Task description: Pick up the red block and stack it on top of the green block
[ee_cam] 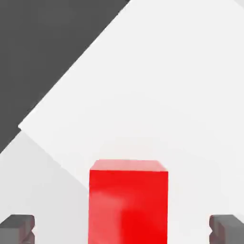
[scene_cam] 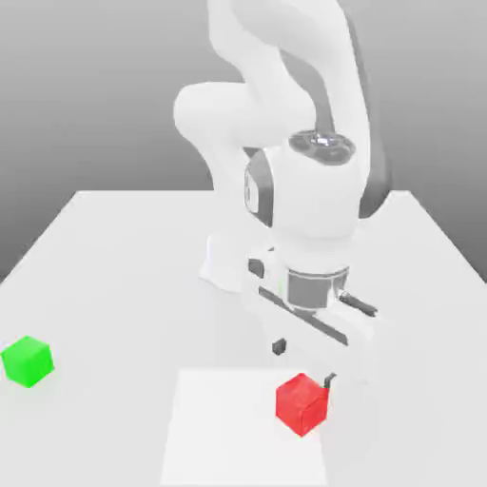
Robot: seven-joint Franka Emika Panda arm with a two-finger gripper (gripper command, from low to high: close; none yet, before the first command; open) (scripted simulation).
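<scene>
A: What is the work surface?
B: A pale tabletop, narrowing toward the upper part of the exterior view. A brighter white rectangle lies on it at bottom centre.
A: And the backdrop?
B: A plain grey background, darker at the left and right edges above the tabletop.

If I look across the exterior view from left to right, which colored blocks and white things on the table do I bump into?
Green block, then the white square, then the red block at the square's right side.
</scene>
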